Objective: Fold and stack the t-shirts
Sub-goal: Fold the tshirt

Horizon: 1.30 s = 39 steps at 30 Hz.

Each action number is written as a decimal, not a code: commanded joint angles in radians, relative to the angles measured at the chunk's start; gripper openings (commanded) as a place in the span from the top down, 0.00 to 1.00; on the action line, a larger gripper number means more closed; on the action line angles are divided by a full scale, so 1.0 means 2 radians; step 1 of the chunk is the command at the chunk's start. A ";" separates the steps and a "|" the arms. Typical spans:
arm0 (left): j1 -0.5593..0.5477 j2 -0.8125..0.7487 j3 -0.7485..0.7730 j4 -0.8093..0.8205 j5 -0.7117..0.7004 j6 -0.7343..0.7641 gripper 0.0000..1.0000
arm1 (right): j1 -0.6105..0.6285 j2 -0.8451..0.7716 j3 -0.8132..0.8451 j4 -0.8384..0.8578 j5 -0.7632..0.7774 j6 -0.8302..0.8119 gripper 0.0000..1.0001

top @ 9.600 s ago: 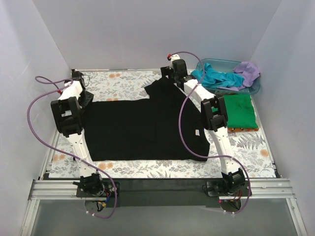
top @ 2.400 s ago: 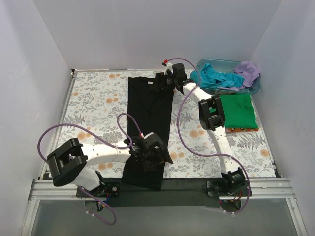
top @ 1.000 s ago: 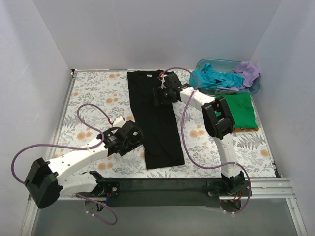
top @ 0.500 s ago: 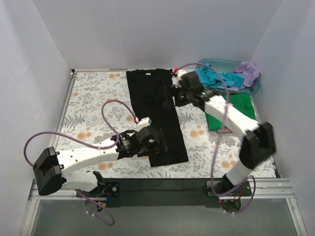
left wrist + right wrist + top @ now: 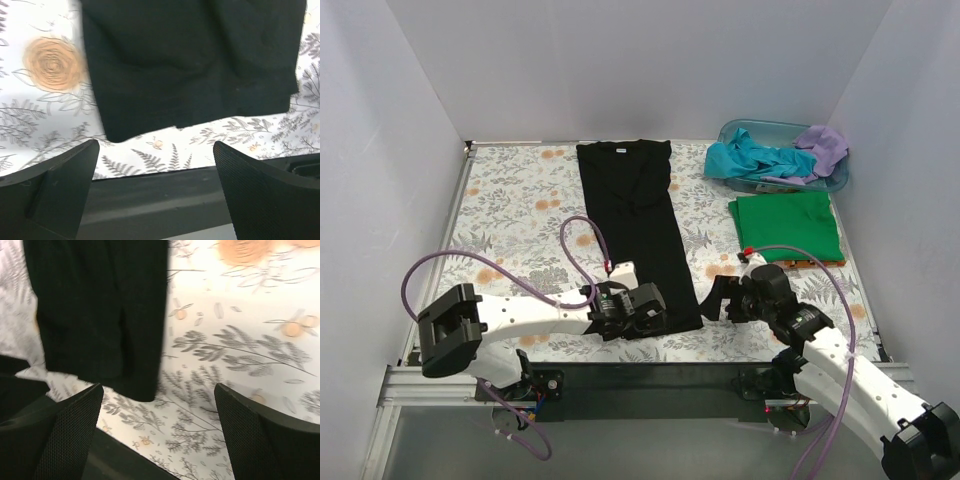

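Gaping wide, empty, the left end effector (image 5: 642, 315) and right end effector (image 5: 718, 300) are hanging at the near hem of the black t-shirt (image 5: 635, 215); pinching both corners for a crosswise fold looks next.

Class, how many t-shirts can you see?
4: black t-shirt mid-table, green t-shirt folded right, teal t-shirt and lilac t-shirt in the tub; more may hide beneath.

Right claw (image 5: 717, 300) swung near black tee (image 5: 635, 225) hem.
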 commanded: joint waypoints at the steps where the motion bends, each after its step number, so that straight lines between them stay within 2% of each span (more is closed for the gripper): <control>1: 0.009 -0.041 -0.026 0.043 -0.027 -0.016 0.02 | 0.002 -0.007 -0.011 0.097 -0.107 0.016 0.02; 6: 0.036 0.006 -0.029 0.061 -0.019 -0.011 0.02 | 0.018 0.044 -0.018 0.159 -0.136 0.019 0.02; 13: 0.038 0.037 -0.066 0.095 0.020 -0.023 0.02 | 0.050 0.101 -0.050 0.238 -0.155 0.038 0.02; 16: 0.038 0.032 -0.095 0.084 0.035 -0.042 0.02 | 0.081 0.111 -0.064 0.241 -0.136 0.046 0.02; 20: 0.036 -0.002 -0.131 0.007 0.045 -0.085 0.02 | 0.104 0.102 -0.094 0.240 -0.130 0.070 0.01; 25: 0.036 -0.052 -0.168 -0.063 0.061 -0.121 0.02 | 0.151 0.083 -0.106 0.207 -0.114 0.099 0.02; 30: 0.029 -0.099 -0.158 -0.077 0.072 -0.112 0.02 | 0.187 0.056 -0.091 0.181 -0.094 0.110 0.02; 33: 0.018 -0.115 -0.120 -0.106 0.055 -0.104 0.02 | 0.193 0.032 -0.068 0.165 -0.093 0.108 0.02; 34: 0.013 -0.116 -0.105 -0.109 0.046 -0.097 0.02 | 0.193 0.025 -0.057 0.134 -0.089 0.105 0.02; 37: -0.010 -0.095 -0.050 -0.094 0.023 -0.063 0.02 | 0.193 -0.009 -0.018 0.071 -0.039 0.103 0.02; 39: -0.019 -0.057 -0.011 -0.084 0.009 -0.032 0.02 | 0.193 -0.036 0.006 0.035 0.023 0.105 0.02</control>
